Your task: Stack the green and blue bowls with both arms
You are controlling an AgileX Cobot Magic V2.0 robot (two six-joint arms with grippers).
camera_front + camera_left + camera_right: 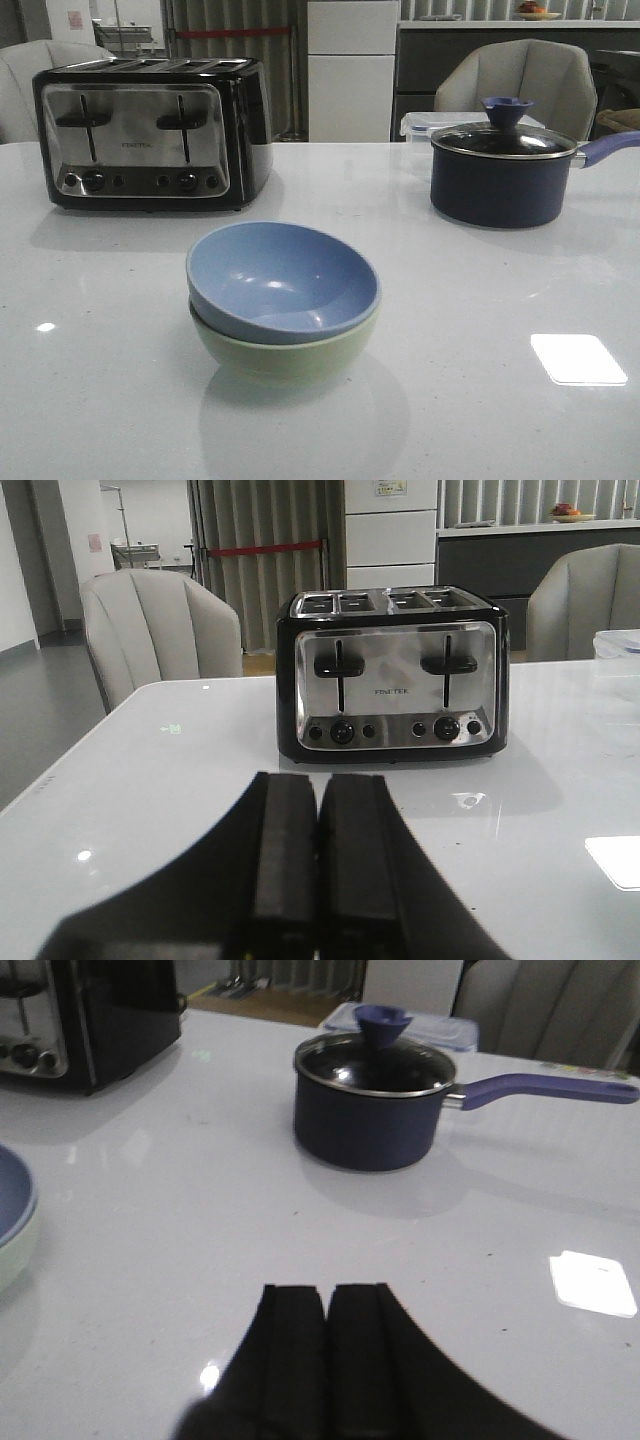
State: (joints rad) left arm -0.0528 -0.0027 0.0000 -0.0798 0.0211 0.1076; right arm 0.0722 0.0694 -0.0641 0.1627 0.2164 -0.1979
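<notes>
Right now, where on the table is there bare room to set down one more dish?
Bare table shows to the left and right of the stacked blue bowl and green bowl, and in front of them. A bare strip also runs between the toaster and the saucepan. The back edge is crowded: toaster, saucepan and a clear box behind the saucepan.

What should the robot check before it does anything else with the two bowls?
1. Blue bowl sits inside green bowl: ok.
2. Stack level: not ok, the blue bowl tilts a little.
3. Left fingers shut and holding nothing: ok.
4. Right fingers shut and holding nothing: ok.
5. Toaster and saucepan stand apart from the bowls: ok.
6. Arms away from the stack: ok in the front view, none show.
</notes>
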